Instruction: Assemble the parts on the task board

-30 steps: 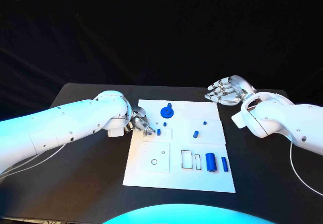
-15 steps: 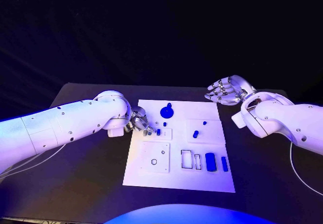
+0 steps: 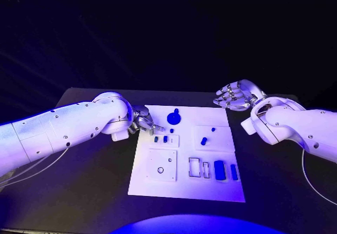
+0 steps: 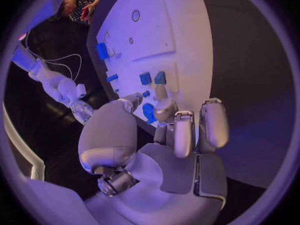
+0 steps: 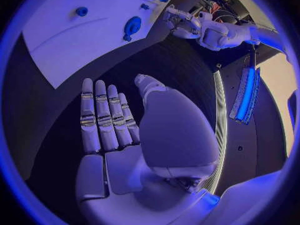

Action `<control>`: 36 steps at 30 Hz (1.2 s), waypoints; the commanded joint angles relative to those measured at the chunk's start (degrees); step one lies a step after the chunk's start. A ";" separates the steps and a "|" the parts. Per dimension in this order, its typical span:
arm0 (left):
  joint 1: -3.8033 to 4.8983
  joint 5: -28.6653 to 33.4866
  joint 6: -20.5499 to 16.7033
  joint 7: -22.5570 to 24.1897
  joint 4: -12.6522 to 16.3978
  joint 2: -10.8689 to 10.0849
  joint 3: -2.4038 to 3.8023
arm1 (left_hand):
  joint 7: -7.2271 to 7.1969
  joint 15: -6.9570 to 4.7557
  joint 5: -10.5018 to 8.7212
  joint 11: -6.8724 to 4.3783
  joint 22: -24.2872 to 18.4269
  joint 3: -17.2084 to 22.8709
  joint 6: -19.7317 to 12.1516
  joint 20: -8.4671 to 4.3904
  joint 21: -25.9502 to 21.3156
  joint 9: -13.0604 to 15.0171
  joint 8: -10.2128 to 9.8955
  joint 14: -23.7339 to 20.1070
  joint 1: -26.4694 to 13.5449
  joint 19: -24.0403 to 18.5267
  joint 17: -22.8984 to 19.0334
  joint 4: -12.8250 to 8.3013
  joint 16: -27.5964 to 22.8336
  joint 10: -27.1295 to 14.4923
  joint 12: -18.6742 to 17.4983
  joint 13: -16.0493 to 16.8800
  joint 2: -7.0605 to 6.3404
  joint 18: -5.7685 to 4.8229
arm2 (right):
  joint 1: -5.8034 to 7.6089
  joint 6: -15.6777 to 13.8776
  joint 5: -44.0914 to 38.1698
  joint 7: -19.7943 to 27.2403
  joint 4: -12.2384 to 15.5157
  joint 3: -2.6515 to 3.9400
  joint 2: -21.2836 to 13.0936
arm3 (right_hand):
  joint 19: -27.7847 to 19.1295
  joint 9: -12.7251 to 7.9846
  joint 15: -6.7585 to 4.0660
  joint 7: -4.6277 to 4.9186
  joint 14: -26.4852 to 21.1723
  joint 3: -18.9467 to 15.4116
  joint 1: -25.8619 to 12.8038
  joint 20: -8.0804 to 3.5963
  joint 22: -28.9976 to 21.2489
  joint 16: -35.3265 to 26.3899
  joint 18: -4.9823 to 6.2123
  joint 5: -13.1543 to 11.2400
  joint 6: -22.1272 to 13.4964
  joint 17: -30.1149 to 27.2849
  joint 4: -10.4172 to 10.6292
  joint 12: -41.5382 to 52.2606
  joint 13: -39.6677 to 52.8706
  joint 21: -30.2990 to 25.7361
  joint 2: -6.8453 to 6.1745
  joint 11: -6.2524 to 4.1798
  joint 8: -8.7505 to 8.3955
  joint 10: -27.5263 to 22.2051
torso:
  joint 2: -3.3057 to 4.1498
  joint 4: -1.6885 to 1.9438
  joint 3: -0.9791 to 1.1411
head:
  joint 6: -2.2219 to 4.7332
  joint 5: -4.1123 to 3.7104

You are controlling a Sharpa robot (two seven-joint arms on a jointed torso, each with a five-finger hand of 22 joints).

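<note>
The white task board (image 3: 186, 187) lies mid-table. My left hand (image 3: 144, 123) hovers over the board's left edge, fingers loosely apart and holding nothing. Just ahead of its fingertips two small blue pegs (image 3: 156, 139) (image 3: 165, 139) stand side by side in a small white block; the left wrist view shows them as the pegs (image 4: 153, 78). A blue round knob (image 3: 173, 117) sits near the board's far edge, beside the hand. My right hand (image 3: 237, 95) hangs empty off the board's far right corner, with its fingers (image 5: 103, 117) slightly curled and close together.
A blue peg (image 3: 203, 140) stands in the right middle block. A thick blue cylinder (image 3: 219, 169) and a thinner blue bar (image 3: 234, 171) lie at the board's right, beside two outlined slots (image 3: 195, 166). The square plate nearer me has a round hole (image 3: 160, 169).
My left hand has drawn back from the small block toward the board's far left. A second blue peg now stands beside the first. The right hand has not moved.
</note>
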 commanded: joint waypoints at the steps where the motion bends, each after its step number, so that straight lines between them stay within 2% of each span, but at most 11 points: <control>1: 0.15 4.35 -6.80 1.92 0.55 -0.42 0.45 | 0.42 0.27 0.17 0.45 -2.37 -1.08 -1.92 0.21 -1.52 0.06 -0.51 4.80 0.94 -1.81 11.38 -0.02 -1.51 -2.55 -2.96 -3.67 -0.40 0.00 | -0.08 0.74 -0.32 0.64 0.01 0.01 0.01 | -0.22 -0.05 -0.03 2.05 0.57 0.26 -0.17 0.15 -0.06 -0.28 0.35 0.25 0.57 -0.06 0.06 -0.37 -0.06 0.04 -0.32 -0.02 -0.22 0.50 | 0.01 -0.01 -0.01 | 0.12 -0.06; 5: 0.32 6.53 -10.45 5.88 1.01 -0.88 0.82 | 2.19 1.55 1.19 2.08 -9.21 -2.16 -6.43 1.31 -6.17 0.15 -1.25 2.61 4.59 -6.91 5.58 -0.05 -4.93 -9.71 -10.12 -12.63 0.08 1.46 | -0.10 0.71 -0.32 0.70 0.01 0.01 -0.05 | -0.22 -0.05 -0.03 2.05 0.57 0.26 -0.17 0.15 -0.06 -0.28 0.35 0.25 0.57 -0.06 0.06 -0.37 -0.06 0.04 -0.32 -0.02 -0.22 0.50 | 0.00 -0.02 0.06 | 0.29 -0.15; 6: 0.35 6.80 -11.12 7.00 1.12 -0.89 0.86 | 3.32 2.43 1.47 3.13 -15.02 -1.92 -9.09 2.02 -10.33 -0.11 -1.79 0.21 7.11 -11.45 0.70 -0.29 -8.05 -14.05 -13.36 -16.50 0.40 2.64 | -0.10 0.71 -0.30 0.74 0.01 0.01 -0.07 | -0.22 -0.05 -0.03 2.05 0.57 0.26 -0.17 0.15 -0.06 -0.28 0.35 0.25 0.57 -0.06 0.06 -0.37 -0.06 0.04 -0.32 -0.02 -0.22 0.50 | 0.00 -0.02 0.07 | 0.30 -0.15; 7: 0.37 6.89 -11.91 8.58 1.29 -0.87 0.87 | 4.56 3.49 1.47 4.30 -19.29 -1.44 -11.69 2.80 -13.71 -0.53 -2.32 -1.98 9.86 -14.87 -2.95 -0.23 -10.50 -17.03 -14.30 -17.14 0.35 3.48 | -0.11 0.73 -0.26 0.84 0.02 0.01 -0.09 | -0.22 -0.05 -0.03 2.05 0.57 0.26 -0.17 0.15 -0.06 -0.28 0.35 0.25 0.57 -0.06 0.06 -0.37 -0.06 0.04 -0.32 -0.02 -0.22 0.50 | 0.00 -0.02 0.08 | 0.31 -0.18; 9: 0.37 5.79 -13.61 12.29 1.74 -0.72 0.69 | 5.96 4.58 1.59 5.55 -22.47 -1.18 -14.45 3.69 -16.44 -1.20 -2.88 -3.75 12.42 -17.23 -5.53 -0.17 -12.13 -20.16 -15.40 -18.16 0.15 4.13 | -0.11 0.88 -0.14 1.14 0.03 0.01 -0.13 | -0.19 -0.12 -0.03 2.06 0.65 0.32 -0.22 0.16 -0.27 -0.40 0.35 0.26 0.60 -0.23 0.04 -0.47 -0.06 0.05 -0.35 -0.02 -0.28 0.55 | 0.05 0.01 0.05 | 0.42 -0.41; 10: 0.36 4.79 -14.50 14.08 1.93 -0.63 0.51 | 7.25 5.67 1.65 6.81 -28.61 -0.12 -17.29 4.54 -21.49 -2.23 -4.11 -8.27 15.85 -22.28 -11.96 -0.91 -16.64 -24.44 -17.93 -19.78 -0.18 5.20 | -0.12 0.95 -0.07 1.27 0.03 0.01 -0.14 | -0.19 -0.13 -0.03 2.06 0.65 0.33 -0.21 0.16 -0.28 -0.40 0.35 0.26 0.61 -0.23 0.03 -0.48 -0.06 0.05 -0.35 -0.02 -0.28 0.55 | 0.07 0.01 0.02 | 0.46 -0.45; 13: 0.19 -0.04 -17.73 20.31 2.39 -0.19 -0.25 | 8.58 7.11 1.45 8.35 -30.32 1.67 -19.48 6.02 -23.71 -4.73 -6.04 -11.50 21.68 -23.63 -15.51 -1.77 -18.73 -28.62 -21.19 -22.87 -1.54 5.49 | -0.13 1.15 0.11 1.74 0.00 0.01 -0.17 | -0.17 -0.15 -0.04 2.01 0.68 0.55 0.04 0.15 -0.38 -0.46 0.35 0.30 0.68 -0.32 -0.11 -0.54 -0.06 0.06 -0.24 -0.05 -0.28 0.57 | 0.08 0.01 -0.04 | 0.58 -0.51; 14: 0.09 -2.28 -18.91 22.56 2.47 0.02 -0.59 | 8.79 7.56 1.24 8.95 -30.82 2.83 -20.14 6.52 -24.81 -6.17 -7.13 -15.72 24.29 -24.67 -20.21 -2.33 -21.88 -30.77 -23.00 -24.61 -2.24 5.54 | -0.13 1.21 0.15 1.90 0.00 0.01 -0.19 | -0.16 -0.16 -0.05 1.99 0.70 0.63 0.12 0.15 -0.42 -0.48 0.36 0.31 0.71 -0.35 -0.16 -0.56 -0.06 0.06 -0.21 -0.07 -0.28 0.58 | 0.05 0.00 -0.04 | 0.61 -0.53; 20: -0.45 -12.95 -21.14 29.34 2.01 1.39 -2.04 | 8.59 8.40 1.25 9.45 -31.79 6.05 -20.64 7.50 -27.30 -10.80 -9.62 -25.37 29.64 -27.56 -29.26 -3.90 -26.91 -34.13 -26.94 -30.05 -4.33 5.54 | -0.17 1.36 0.24 2.37 -0.11 0.01 -0.22 | -0.15 -0.17 -0.06 1.94 0.72 0.74 0.23 0.14 -0.47 -0.50 0.36 0.30 0.76 -0.39 -0.22 -0.58 -0.06 0.07 -0.19 -0.10 -0.27 0.61 | 0.09 -0.07 -0.12 | 0.87 -0.73; 28: -0.99 -21.80 -19.80 30.59 -0.72 3.64 -3.16 | 8.11 8.86 1.10 9.94 -31.67 6.28 -18.54 8.03 -27.55 -13.60 -10.71 -26.54 30.19 -28.22 -30.67 -4.27 -25.62 -34.83 -27.78 -32.70 -5.37 5.62 | -0.23 1.44 0.27 2.43 -0.12 0.01 -0.19 | -0.14 -0.18 -0.06 1.95 0.73 0.77 0.27 0.14 -0.50 -0.52 0.36 0.30 0.77 -0.41 -0.25 -0.60 -0.06 0.07 -0.20 -0.10 -0.28 0.61 | 0.04 0.03 0.04 | 0.91 -0.71; 36: -1.44 -25.89 -17.52 28.98 -3.42 5.94 -3.51 | 7.16 8.63 1.19 9.57 -31.41 3.18 -14.73 8.08 -27.26 -16.84 -11.95 -25.66 29.44 -27.43 -31.88 -3.06 -22.19 -34.12 -26.77 -35.25 -5.39 5.73 | -0.26 1.41 0.26 2.39 -0.12 0.01 -0.13 | -0.14 -0.18 -0.06 1.95 0.73 0.78 0.27 0.14 -0.50 -0.52 0.36 0.30 0.77 -0.41 -0.25 -0.60 -0.06 0.07 -0.20 -0.10 -0.29 0.61 | 0.14 -0.11 0.04 | 0.91 -0.60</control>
